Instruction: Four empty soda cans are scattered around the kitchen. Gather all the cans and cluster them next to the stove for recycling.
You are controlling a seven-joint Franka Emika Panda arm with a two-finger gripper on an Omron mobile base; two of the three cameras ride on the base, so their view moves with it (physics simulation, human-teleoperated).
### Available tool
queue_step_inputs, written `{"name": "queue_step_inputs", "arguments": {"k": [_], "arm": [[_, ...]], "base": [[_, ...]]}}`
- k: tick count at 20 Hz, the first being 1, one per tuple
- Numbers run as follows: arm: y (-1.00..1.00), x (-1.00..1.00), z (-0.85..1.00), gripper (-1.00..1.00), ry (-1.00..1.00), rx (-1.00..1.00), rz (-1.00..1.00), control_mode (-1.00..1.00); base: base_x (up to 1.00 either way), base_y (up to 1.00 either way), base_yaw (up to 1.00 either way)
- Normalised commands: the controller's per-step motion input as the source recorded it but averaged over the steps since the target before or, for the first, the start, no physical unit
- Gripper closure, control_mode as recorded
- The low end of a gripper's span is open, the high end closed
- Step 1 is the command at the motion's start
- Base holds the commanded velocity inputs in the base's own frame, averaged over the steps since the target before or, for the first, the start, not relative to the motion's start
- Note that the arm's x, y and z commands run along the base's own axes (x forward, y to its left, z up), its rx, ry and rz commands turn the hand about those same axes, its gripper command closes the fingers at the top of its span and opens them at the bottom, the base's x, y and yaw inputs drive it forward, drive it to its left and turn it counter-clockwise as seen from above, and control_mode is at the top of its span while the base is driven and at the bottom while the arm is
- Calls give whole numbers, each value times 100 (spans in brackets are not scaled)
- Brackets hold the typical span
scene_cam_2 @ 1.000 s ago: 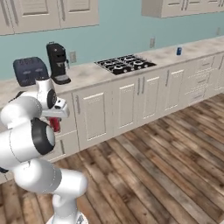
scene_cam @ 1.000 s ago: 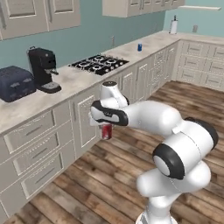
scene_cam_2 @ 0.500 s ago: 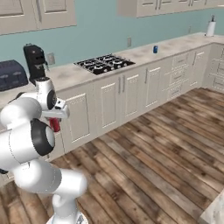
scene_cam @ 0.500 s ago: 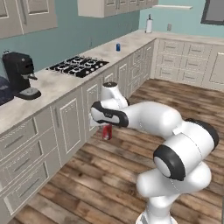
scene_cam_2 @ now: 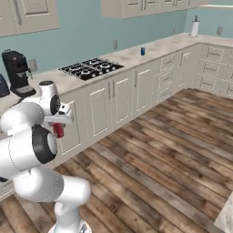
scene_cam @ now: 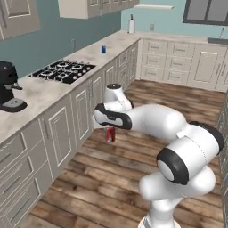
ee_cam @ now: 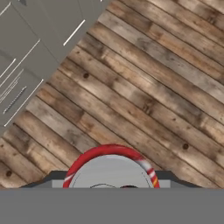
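A red soda can (scene_cam: 110, 135) with a silver top hangs in my gripper (scene_cam: 110, 130), which is shut on it, above the wood floor in front of the lower cabinets. From the right base view the same red can (scene_cam_2: 58, 131) sits just under the gripper (scene_cam_2: 58, 125). Looking down from the hand, the can's silver top and red rim (ee_cam: 111, 168) are at the bottom, with floor planks beneath. The black stove (scene_cam: 62, 71) lies on the counter beyond and to the left of the gripper. A blue soda can (scene_cam: 103, 49) stands farther along that counter, past the stove (scene_cam_2: 91, 68).
A black coffee maker (scene_cam: 6, 87) stands on the counter left of the stove. Beige cabinet fronts (scene_cam: 82, 111) run close along the gripper's left. A white roll (scene_cam: 132, 24) stands at the counter's far corner. Wood floor (scene_cam_2: 159, 150) stretches to the right.
The whole scene has shifted: the base has turned right on the spot, so the stove, the blue can and the coffee maker have slid left. The red can stays in the gripper.
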Motion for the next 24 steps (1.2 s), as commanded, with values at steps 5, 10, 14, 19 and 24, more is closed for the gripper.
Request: {"name": "queue_step_inputs", "arguments": {"k": [5, 10, 14, 19, 24], "arm": [[0, 0, 0, 100, 0, 0, 0, 100], [0, 0, 0, 100, 0, 0, 0, 100], [0, 0, 0, 100, 0, 0, 0, 100], [0, 0, 0, 100, 0, 0, 0, 100], [0, 0, 0, 100, 0, 0, 0, 100]], "base": [[68, 37, -16], [76, -16, -6], [83, -40, -1], [70, -13, -8], [69, -30, -1]]}}
